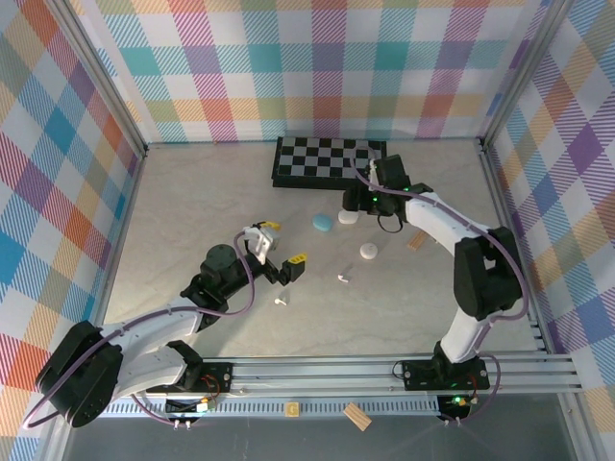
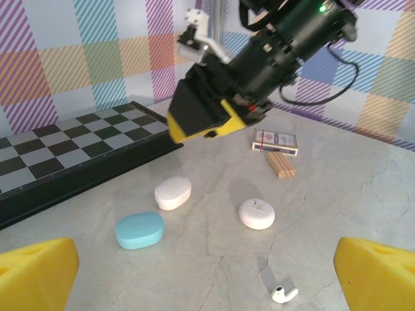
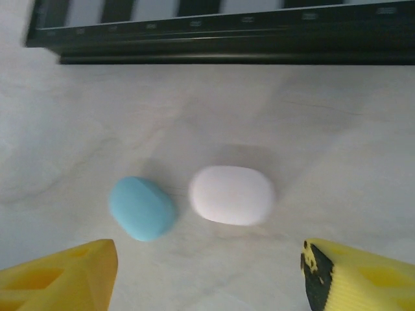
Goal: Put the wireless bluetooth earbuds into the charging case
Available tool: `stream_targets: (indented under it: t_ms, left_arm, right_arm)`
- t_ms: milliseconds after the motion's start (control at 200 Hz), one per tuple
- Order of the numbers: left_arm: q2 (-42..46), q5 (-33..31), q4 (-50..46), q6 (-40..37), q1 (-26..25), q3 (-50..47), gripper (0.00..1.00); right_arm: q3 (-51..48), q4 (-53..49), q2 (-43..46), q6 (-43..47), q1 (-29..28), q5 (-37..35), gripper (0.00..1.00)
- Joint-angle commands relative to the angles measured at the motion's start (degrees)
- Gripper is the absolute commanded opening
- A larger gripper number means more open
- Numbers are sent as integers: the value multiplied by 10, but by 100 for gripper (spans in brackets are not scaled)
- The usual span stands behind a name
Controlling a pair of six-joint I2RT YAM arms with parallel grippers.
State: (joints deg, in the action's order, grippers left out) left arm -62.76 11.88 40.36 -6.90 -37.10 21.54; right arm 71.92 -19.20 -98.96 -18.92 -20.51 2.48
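Nearest me, a wood block [image 1: 356,416] lies on the rail at the table's edge, out of play. Next out, the near earbud [image 1: 281,301] lies loose on the table [image 1: 192,202], close by my left gripper [image 1: 285,243]. That gripper hangs well above the surface with its fingers wide apart and nothing between them. I judge they are set so that I can drop over the second earbud [image 2: 284,295], which lies on its side just ahead, between the lines of the two fingers. Neither earbud is in a case yet.

Beyond that sits the round case [image 2: 257,214], its lid shut as far as I can tell. Then come the blue case [image 3: 142,208] and the white case [image 3: 231,194], just beside each other with a thin gap between them, both looking closed. My right gripper [image 3: 207,278] passes above the white case, clear of it, with its fingers spread and empty, wide enough to straddle it. I take it as on its way to the round case because a lid has to come open before any earbud can go in.

Off to the right a card pack [image 2: 275,142] and a second block [image 2: 280,164] lie close together, aside from the work. Farthest, the chessboard [image 1: 330,160] lies flat near the back wall, unused.
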Motion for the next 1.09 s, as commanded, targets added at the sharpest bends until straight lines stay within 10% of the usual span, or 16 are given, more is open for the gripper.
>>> stream_targets:
  t_ms: [0,630,1090]
  left_arm:
    - [-16,5,4,-11,-3,23,100]
    - [-53,23,23,-9,-3,37,100]
    - [-48,25,12,-9,-3,42,100]
  right_arm:
    - [-10,-112,3,54,1,-54,79]
    - [35,-249,-104,56,-48,-74,77]
    - [54,-257,-126,71,-47,-79,53]
